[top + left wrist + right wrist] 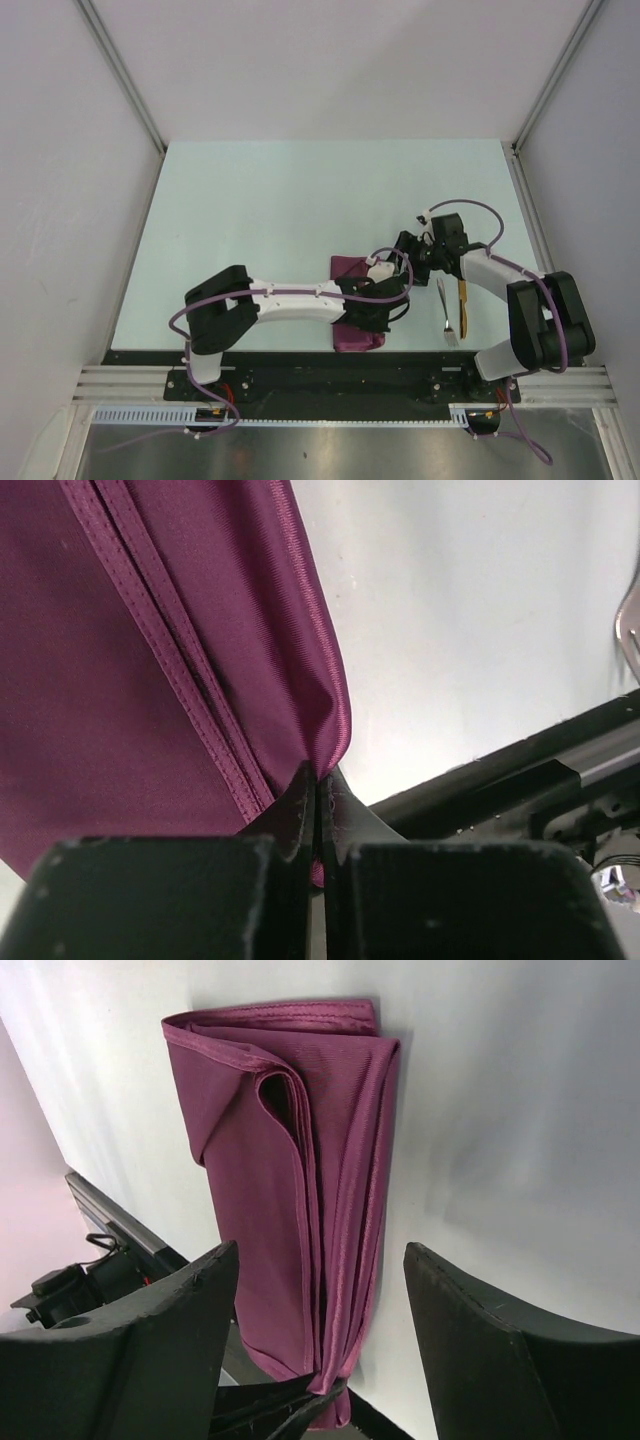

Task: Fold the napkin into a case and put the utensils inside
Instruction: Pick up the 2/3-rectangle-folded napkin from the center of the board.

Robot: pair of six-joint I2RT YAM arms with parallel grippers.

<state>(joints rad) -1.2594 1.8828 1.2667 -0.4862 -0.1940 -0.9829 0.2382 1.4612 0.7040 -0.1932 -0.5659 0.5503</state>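
The plum-magenta napkin point(349, 267) lies folded into a narrow layered oblong point(270, 1110) near the table's front edge, with a pocket gaping toward its far end. My left gripper point(318, 775) is shut on the cloth's right-hand fold at the near end point(378, 330). Its black fingertips point(285, 1410) show pinching that corner in the right wrist view. My right gripper point(320, 1250) hangs open above the napkin's far end point(410, 250), touching nothing. The utensils, a silver fork point(445, 315) and a golden-yellow piece point(462, 303), lie side by side to the right of the napkin.
The pale table point(300, 200) is walled by white panels at the left, back and right. A black rail point(330, 357) runs along the near edge just in front of the napkin's near end. The fork's head point(628, 620) shows at the right edge of the left wrist view.
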